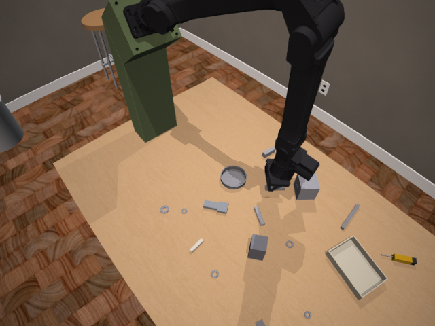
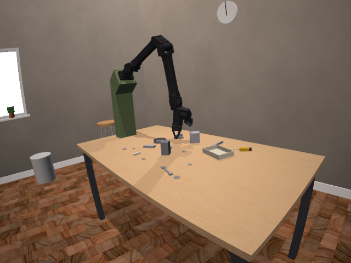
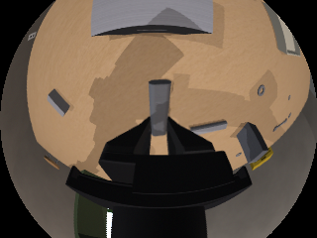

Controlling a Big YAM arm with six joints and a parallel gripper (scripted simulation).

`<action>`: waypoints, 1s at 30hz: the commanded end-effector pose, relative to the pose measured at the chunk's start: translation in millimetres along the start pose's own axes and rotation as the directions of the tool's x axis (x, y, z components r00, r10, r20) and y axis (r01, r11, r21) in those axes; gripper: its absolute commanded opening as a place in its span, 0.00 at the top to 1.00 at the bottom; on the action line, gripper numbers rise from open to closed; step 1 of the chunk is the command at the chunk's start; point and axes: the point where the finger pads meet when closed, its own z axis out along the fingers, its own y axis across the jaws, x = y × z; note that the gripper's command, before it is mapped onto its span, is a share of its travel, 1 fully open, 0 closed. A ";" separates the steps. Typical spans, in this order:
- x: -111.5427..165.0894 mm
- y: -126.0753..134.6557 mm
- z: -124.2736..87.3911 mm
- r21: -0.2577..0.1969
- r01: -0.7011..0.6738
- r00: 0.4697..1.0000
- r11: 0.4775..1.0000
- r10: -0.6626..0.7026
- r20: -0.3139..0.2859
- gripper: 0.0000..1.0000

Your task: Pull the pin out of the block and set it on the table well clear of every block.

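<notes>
The arm reaches steeply down, gripper (image 1: 274, 187) clamped on the grey pin (image 3: 158, 107) (low over the tabletop (image 1: 147, 245)) beside the block (image 1: 306, 187).

Grey-brown walls (image 2: 269, 70) enclose the room, with a white skirting board (image 2: 331, 189) running along their foot. The floor (image 2: 56, 226) is dark wood parquet in a woven pattern. A pale wooden worktop (image 2: 226, 198) stands on dark legs (image 2: 95, 189). High on the far wall hangs a round white clock (image 2: 227, 11). At the left a bright window (image 2: 10, 81) carries a small potted plant (image 2: 11, 112) on its sill. A grey cylindrical bin (image 2: 43, 167) stands near the left wall, and a round wooden stool (image 2: 106, 124) stands beyond the worktop. A white socket plate (image 1: 323, 87) sits low on the right wall.
</notes>
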 end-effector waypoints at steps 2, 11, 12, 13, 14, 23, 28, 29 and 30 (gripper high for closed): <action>-17.9 -2.6 -13.1 0.005 -0.010 1.000 1.000 0.009 0.016 1.00; -20.7 0.4 -15.0 -0.002 -0.009 1.000 1.000 0.009 0.000 1.00; -20.7 0.4 -15.0 -0.002 -0.009 1.000 1.000 0.009 0.000 1.00; -20.7 0.4 -15.0 -0.002 -0.009 1.000 1.000 0.009 0.000 1.00; -20.7 0.4 -15.0 -0.002 -0.009 1.000 1.000 0.009 0.000 1.00; -12.1 1.1 -13.8 -0.004 -0.011 1.000 1.000 0.011 -0.007 1.00; -11.4 1.1 -13.8 -0.004 -0.011 1.000 1.000 0.011 -0.008 1.00; -11.3 1.1 -13.7 -0.004 -0.011 1.000 1.000 0.011 -0.008 1.00; -10.7 1.2 -13.7 -0.004 -0.011 1.000 1.000 0.011 -0.008 1.00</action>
